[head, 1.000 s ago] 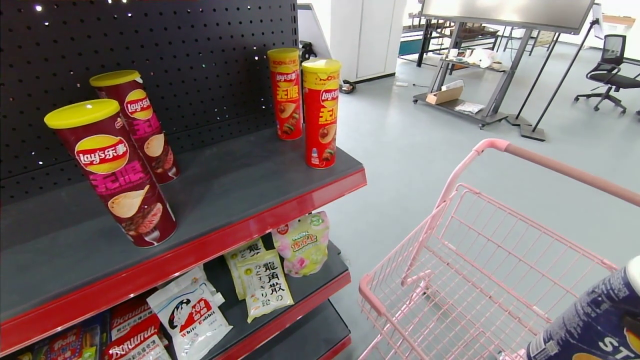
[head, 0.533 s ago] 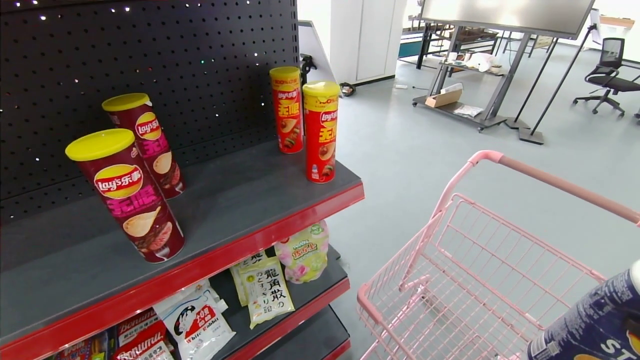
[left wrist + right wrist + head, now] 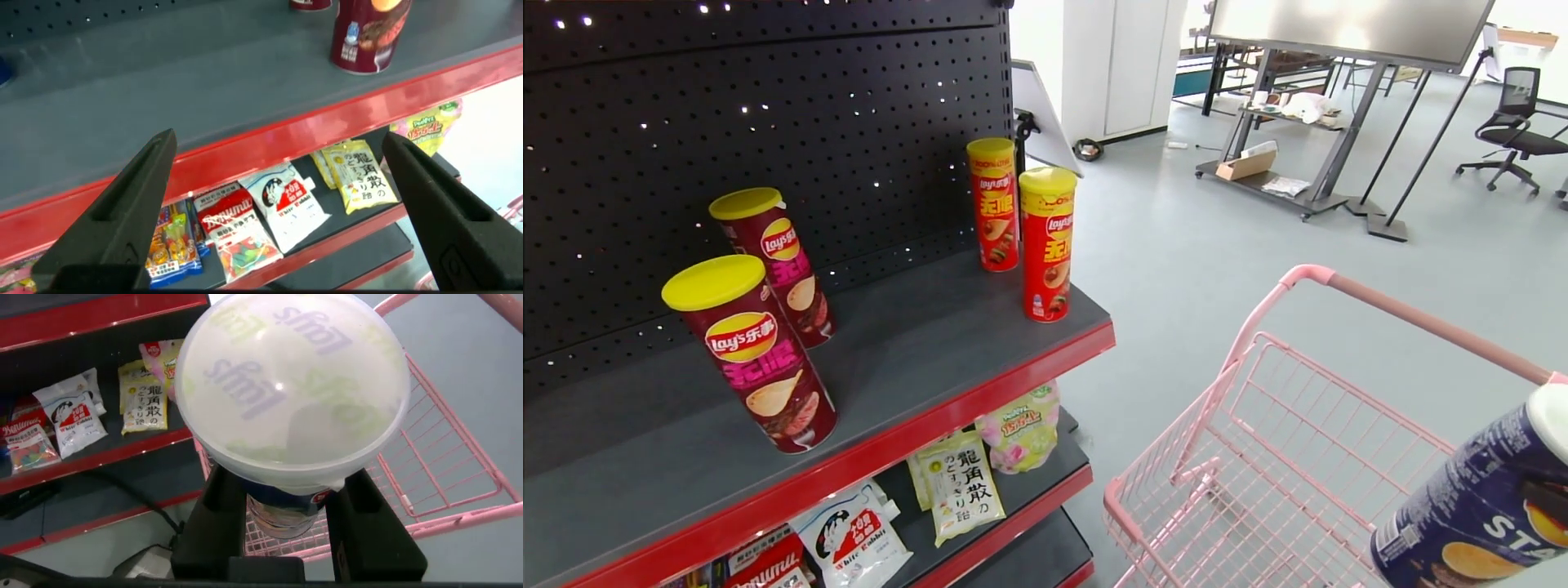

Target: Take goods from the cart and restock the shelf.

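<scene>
Beside the shelf, one can in hand, placing not yet done.

My right end effector [image 3: 294, 539] is clamped on a dark blue cylindrical chip can with a white plastic lid [image 3: 1478, 498], over the pink wire cart [image 3: 1307, 425], whose basket shows bare wire. The dark grey, red-edged shelf [image 3: 915, 343] holds two maroon yellow-lidded cans [image 3: 756, 351] and two red cans [image 3: 1045, 245], with room between. My left end effector [image 3: 276, 139] gapes wide, holding nothing.
</scene>
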You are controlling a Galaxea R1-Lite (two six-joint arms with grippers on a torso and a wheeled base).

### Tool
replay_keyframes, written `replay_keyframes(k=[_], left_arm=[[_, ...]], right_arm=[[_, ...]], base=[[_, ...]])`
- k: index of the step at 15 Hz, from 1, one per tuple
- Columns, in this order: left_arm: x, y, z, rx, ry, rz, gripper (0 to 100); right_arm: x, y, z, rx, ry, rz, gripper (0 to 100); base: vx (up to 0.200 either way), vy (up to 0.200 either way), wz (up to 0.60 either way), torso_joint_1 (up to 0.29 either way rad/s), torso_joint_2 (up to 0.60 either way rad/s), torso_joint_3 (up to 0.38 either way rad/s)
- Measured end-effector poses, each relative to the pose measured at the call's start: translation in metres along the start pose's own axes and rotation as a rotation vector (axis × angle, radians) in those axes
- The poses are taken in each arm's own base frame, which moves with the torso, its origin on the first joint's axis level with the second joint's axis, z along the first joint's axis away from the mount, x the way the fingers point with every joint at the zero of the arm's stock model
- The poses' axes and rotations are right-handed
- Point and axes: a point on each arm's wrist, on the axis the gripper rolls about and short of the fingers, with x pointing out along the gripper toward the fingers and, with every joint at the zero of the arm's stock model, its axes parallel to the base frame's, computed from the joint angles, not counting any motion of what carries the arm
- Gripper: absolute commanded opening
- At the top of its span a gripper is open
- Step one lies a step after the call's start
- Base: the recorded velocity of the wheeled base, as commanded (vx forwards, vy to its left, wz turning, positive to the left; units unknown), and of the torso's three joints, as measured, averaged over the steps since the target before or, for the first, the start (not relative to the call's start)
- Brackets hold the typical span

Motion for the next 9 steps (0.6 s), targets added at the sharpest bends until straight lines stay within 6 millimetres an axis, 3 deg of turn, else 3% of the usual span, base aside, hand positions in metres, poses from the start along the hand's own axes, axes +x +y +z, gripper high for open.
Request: replay_keyframes(k=[9], left_arm=[[0.0, 0.0, 0.0, 0.0, 0.0, 0.0, 100]], right_arm=[[0.012, 0.0, 0.005, -0.001, 0.051, 0.002, 0]], base=[[0.0, 0.0, 0.0, 0.154, -0.34, -0.192]])
